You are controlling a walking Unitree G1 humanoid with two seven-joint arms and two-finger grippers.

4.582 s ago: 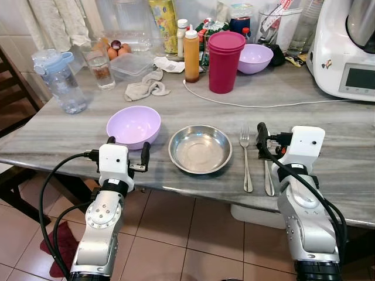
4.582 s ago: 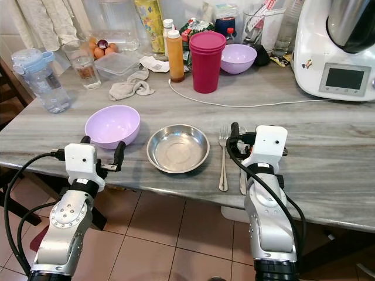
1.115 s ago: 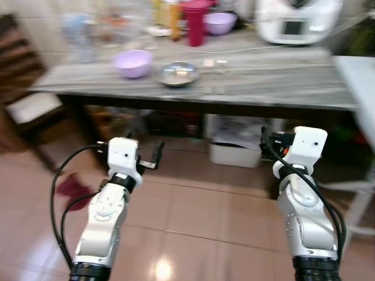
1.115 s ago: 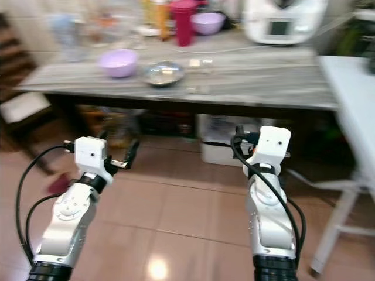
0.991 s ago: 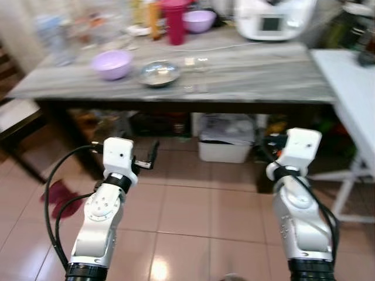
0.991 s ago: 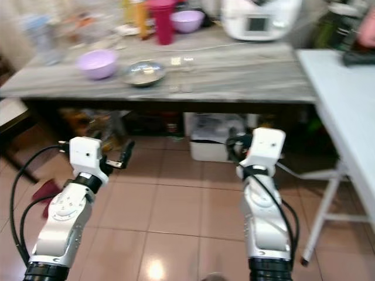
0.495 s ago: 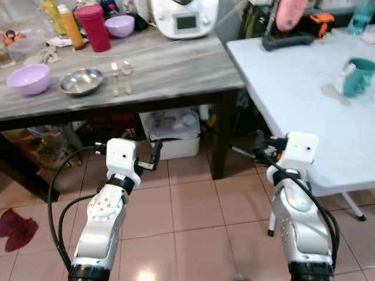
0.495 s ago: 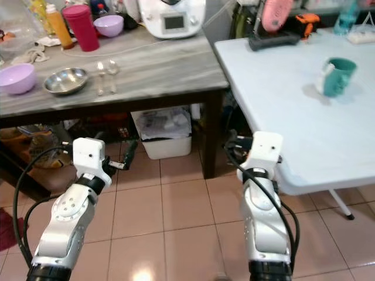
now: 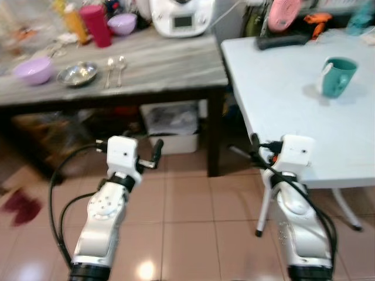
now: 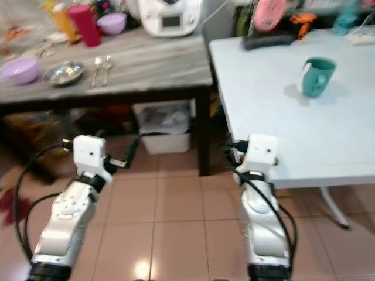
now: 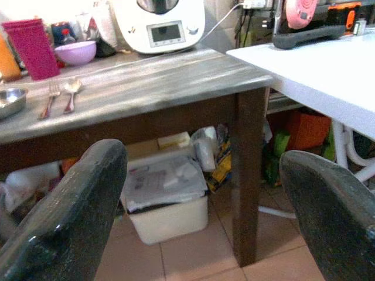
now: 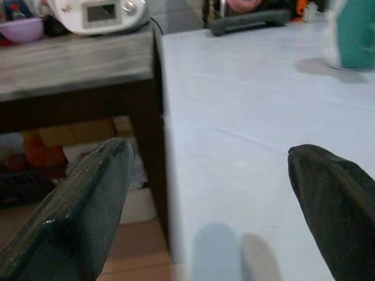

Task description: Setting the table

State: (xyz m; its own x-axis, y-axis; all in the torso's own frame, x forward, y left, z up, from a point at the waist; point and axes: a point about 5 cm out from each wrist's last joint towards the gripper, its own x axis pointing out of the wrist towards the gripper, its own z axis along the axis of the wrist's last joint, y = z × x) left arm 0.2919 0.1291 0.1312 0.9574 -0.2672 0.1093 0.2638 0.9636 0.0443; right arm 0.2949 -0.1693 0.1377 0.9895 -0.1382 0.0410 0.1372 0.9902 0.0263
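A teal mug [image 9: 336, 76] stands on the white table [image 9: 281, 93] to my right. On the grey marble table [image 9: 164, 64] at the far left lie a purple bowl [image 9: 32, 70], a steel bowl [image 9: 77, 74], a fork [image 9: 109, 71] and a spoon [image 9: 120, 69]. My left gripper [image 11: 205, 193] is open and empty, held just above table height over the tiled floor facing the marble table. My right gripper [image 12: 211, 193] is open and empty, level with the white table's near left edge, well short of the mug.
A white kitchen machine [image 9: 181, 16], a magenta cup [image 9: 99, 24], a second purple bowl [image 9: 122, 23] and an orange bottle [image 9: 73, 20] crowd the marble table's back. A white bin [image 9: 171, 126] sits under it beside a dark leg [image 9: 215, 137]. Tools [image 9: 287, 14] line the white table's back.
The camera has backed away from the marble table and turned right, bringing the white table and teal mug into view. Both grippers have stayed open and empty.
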